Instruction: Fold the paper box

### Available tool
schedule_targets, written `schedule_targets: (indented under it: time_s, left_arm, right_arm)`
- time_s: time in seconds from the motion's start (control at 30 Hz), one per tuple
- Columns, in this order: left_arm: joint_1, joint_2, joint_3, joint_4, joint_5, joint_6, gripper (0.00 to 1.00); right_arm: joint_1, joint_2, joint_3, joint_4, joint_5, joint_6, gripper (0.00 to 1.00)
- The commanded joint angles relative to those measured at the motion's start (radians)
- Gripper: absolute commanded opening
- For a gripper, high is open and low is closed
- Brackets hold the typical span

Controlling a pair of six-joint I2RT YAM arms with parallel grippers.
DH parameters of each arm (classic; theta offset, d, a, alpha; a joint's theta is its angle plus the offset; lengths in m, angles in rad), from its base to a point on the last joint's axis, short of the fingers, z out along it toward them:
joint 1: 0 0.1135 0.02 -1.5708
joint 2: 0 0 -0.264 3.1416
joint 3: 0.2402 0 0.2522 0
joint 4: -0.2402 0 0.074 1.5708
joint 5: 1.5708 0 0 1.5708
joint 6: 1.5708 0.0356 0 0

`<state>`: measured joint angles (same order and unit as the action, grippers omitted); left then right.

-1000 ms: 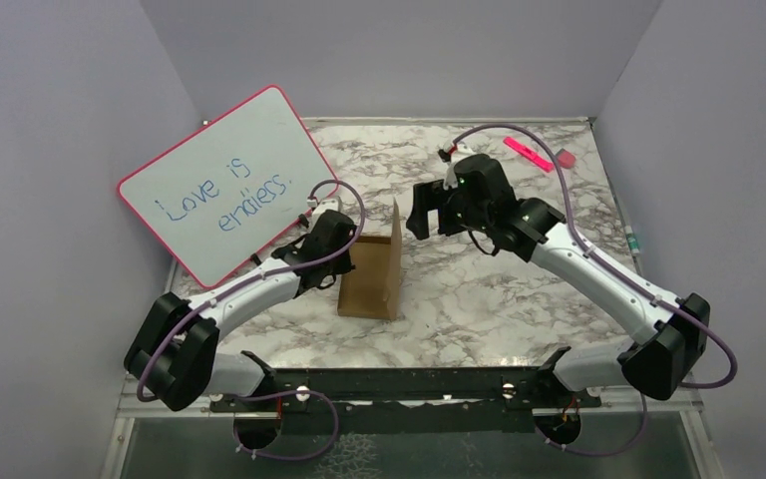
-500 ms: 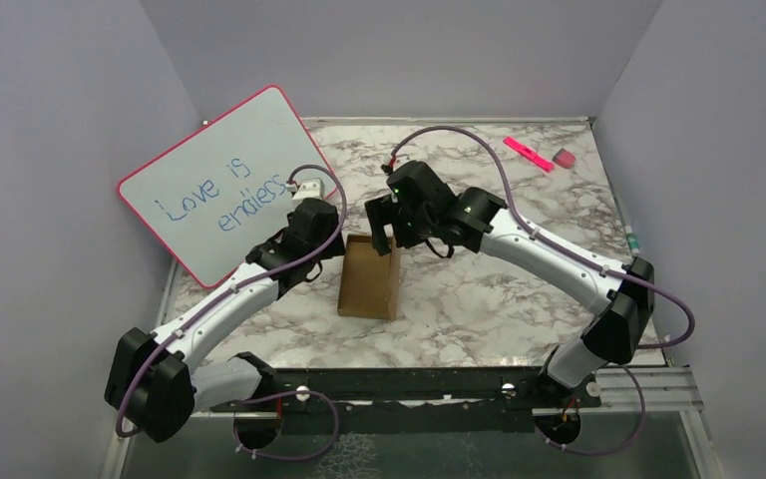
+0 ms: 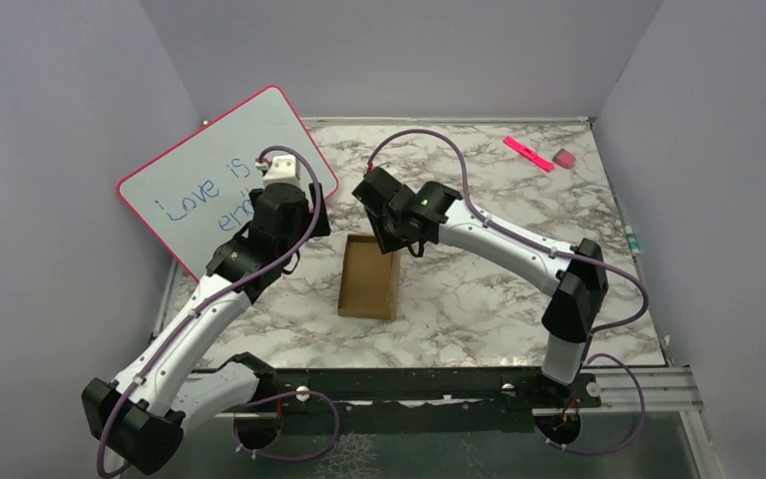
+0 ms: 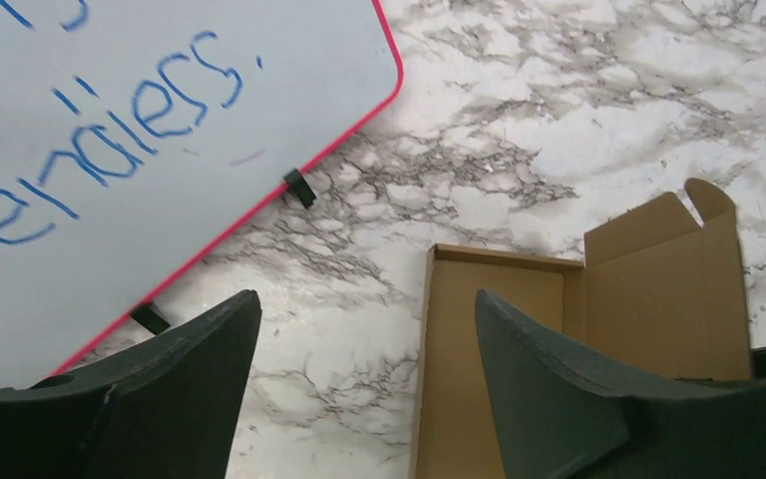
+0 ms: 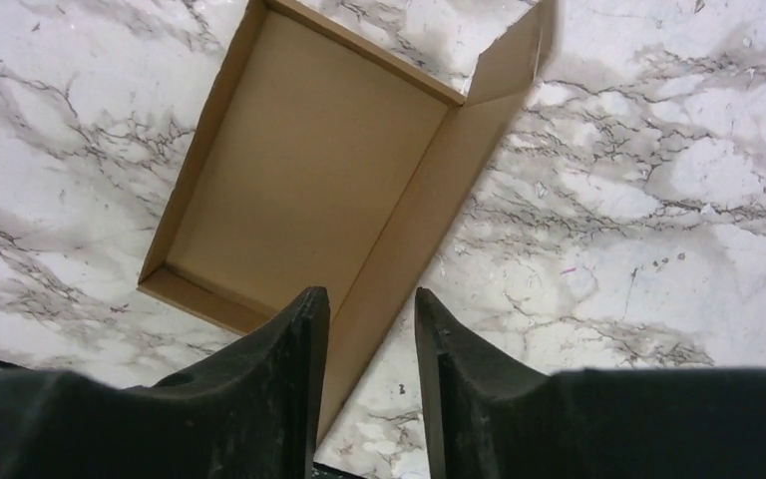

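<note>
Table (image 3: 519, 289): marble top, everything sits on it. Whiteboard (image 3: 214, 185) leans at the left edge with blue writing on it, just beside the work area, not part of the job.

Box (image 3: 364, 279) lies mid-table between the two arms. The tray (image 5: 299, 170) is formed, walls up, open side up, nothing inside. The lid (image 4: 658, 289) stands upright along the tray's right long side, hinged there, with a tab (image 4: 710, 195) on its top edge. Judging by that, the remaining step is to swing the lid over and tuck it in.

Right gripper (image 5: 371, 294) hangs over the lid at the far end of the box, fingers (image 5: 294, 379) a narrow gap apart and lined up with the lid's top edge, one either side. No clamp visible; it looks placed to pinch or push the lid down toward the tray.

Left gripper (image 4: 367, 299) is raised over the table left of the box, near the whiteboard's lower edge, jaws wide, holding nothing, touching nothing. Probably held off so the lid has room to fall, and ready to steady the tray.

Pink marker (image 3: 527, 153) and small eraser (image 3: 564, 158) lie at the far right, well apart from the box.
</note>
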<state>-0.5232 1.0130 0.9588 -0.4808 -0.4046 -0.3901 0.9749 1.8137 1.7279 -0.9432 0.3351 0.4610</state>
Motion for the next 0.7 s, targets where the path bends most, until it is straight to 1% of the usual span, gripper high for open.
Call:
schedule_targets:
  time_s: [0.0, 0.13, 0.23, 0.33, 0.43, 0.57, 0.6, 0.67]
  left_arm:
    - [0.019, -0.049, 0.015, -0.035, -0.065, 0.141, 0.83]
    - [0.047, -0.082, -0.013, -0.020, -0.108, 0.219, 0.91]
    - [0.088, -0.132, -0.055, 0.023, -0.073, 0.233, 0.95]
    - [0.123, -0.184, -0.093, 0.055, -0.041, 0.233, 0.96]
    - [0.133, -0.215, -0.113, 0.070, -0.031, 0.232, 0.97]
    - [0.150, -0.217, -0.121, 0.075, -0.009, 0.233, 0.97]
    - [0.160, -0.212, -0.121, 0.078, 0.007, 0.234, 0.97]
    - [0.186, -0.205, -0.122, 0.084, 0.044, 0.234, 0.97]
  right_arm:
    - [0.008, 0.022, 0.061, -0.065, 0.044, -0.053, 0.36]
    - [0.004, 0.015, 0.070, -0.022, 0.014, -0.191, 0.23]
    - [-0.005, 0.019, 0.087, 0.032, -0.051, -0.339, 0.17]
    - [-0.012, 0.028, 0.090, 0.085, -0.100, -0.515, 0.13]
    - [-0.027, 0.053, 0.108, 0.109, -0.140, -0.659, 0.11]
    - [-0.066, 0.098, 0.170, 0.089, -0.288, -0.809, 0.10]
    - [-0.073, 0.108, 0.182, 0.085, -0.311, -0.838, 0.08]
    - [-0.081, 0.126, 0.195, 0.087, -0.322, -0.894, 0.01]
